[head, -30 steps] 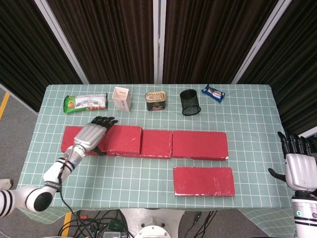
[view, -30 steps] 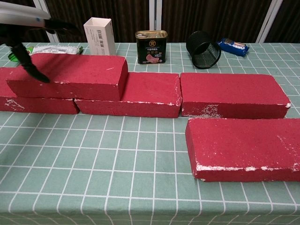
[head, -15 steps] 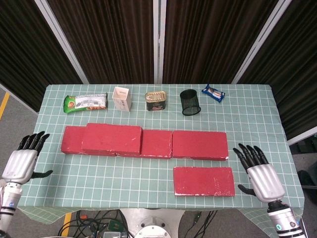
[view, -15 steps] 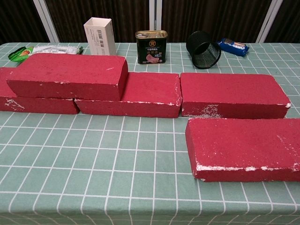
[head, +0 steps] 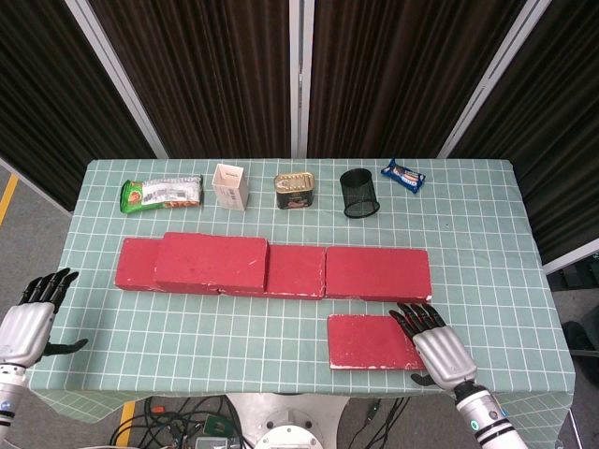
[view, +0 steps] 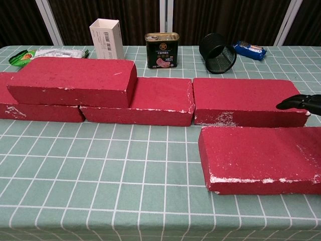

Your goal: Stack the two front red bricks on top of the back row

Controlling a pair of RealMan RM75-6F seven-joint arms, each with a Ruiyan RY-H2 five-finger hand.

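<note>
The right hand [head: 438,346], fingers spread, is over the front brick's [head: 374,340] right end. The left hand [head: 25,323] is spread too, holding nothing.

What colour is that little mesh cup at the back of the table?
The mesh cup is black, tipped on its side; the chest view shows it best.

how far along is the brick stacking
About halfway. One red brick already sits on the back row at its left end. The right hand is over the remaining front brick, grip unclear. The left hand hangs off the table, holding nothing.
</note>
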